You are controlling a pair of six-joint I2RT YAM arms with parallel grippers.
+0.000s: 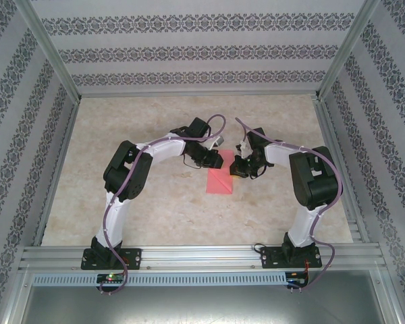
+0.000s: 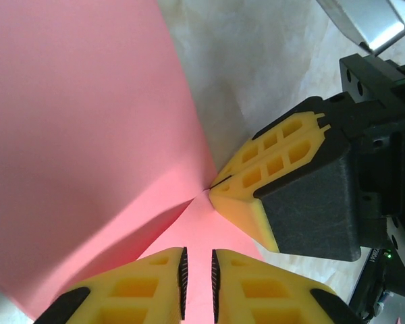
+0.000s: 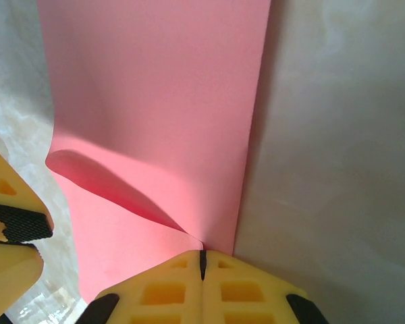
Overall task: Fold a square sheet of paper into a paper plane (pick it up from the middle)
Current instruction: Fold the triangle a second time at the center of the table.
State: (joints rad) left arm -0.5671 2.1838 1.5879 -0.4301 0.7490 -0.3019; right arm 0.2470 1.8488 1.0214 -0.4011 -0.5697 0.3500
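At mid-table, the right hand (image 3: 202,256) pinches the square sheet of paper (image 3: 155,88).

Salmon-pink paper sheet (image 1: 221,179) at mid-table, mostly flat and plain — one corner apparently lifted into a curl.

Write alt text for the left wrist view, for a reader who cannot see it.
The yellow-fingered right claw pinches the edge of a pink paper on a pale marbled table. At the bottom, the left claw has its two fingers slightly apart over the paper.
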